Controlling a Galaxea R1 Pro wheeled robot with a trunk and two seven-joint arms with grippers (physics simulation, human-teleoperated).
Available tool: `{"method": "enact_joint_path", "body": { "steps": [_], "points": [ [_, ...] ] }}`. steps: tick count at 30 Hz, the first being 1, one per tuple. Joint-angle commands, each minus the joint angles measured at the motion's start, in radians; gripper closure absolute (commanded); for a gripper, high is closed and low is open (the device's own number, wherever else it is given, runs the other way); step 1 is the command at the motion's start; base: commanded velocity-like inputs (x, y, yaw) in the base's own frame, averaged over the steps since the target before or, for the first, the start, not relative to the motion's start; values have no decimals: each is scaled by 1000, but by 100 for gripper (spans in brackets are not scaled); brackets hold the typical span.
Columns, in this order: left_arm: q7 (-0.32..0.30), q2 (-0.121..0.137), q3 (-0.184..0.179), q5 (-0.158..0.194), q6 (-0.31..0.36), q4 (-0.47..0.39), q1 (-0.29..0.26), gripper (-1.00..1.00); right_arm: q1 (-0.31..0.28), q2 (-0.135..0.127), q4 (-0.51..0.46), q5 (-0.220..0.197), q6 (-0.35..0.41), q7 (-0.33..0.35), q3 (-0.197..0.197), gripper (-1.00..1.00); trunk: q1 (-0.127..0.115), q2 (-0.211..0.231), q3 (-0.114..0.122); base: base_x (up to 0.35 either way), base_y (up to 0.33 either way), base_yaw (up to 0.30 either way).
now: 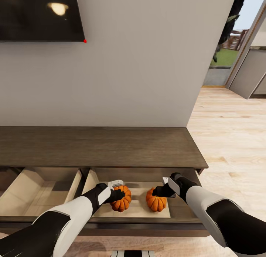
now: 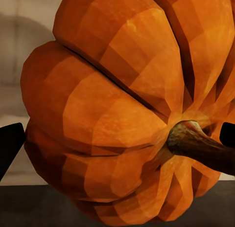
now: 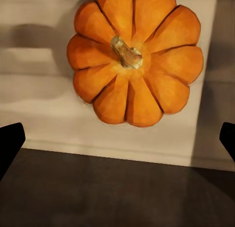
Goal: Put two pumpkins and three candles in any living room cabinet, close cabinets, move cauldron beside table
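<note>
left arm: reaches forward and down, forearm white, wrist black
left gripper: fingertips spread wide, a pumpkin close between them, contact unclear
right arm: reaches forward and down, bent inward
right gripper: fingers wide apart, hovering above the other pumpkin

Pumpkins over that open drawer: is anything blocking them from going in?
Nothing visible. Both pumpkins sit within the open drawer of the cabinet, over its pale floor, with the left gripper and right gripper at them.
</note>
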Motion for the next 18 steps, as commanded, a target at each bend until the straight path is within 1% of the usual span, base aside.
{"method": "enact_joint_path", "body": {
  "steps": [1,10,11,18],
  "points": [
    [4,0,-7,11,5,-2,0,100,-1,0,-1,-3,3,4,8,-100,0,0,-1,0,0,0],
    [4,0,-7,11,4,-1,0,100,-1,0,-1,-3,4,4,8,-100,0,0,-1,0,0,0],
    [4,0,-7,11,4,-1,0,-100,-1,0,-1,-3,3,4,8,-100,0,0,-1,0,0,0],
    [4,0,-7,11,4,-1,0,-100,-1,0,-1,-3,3,4,8,-100,0,0,-1,0,0,0]
  ]
}}
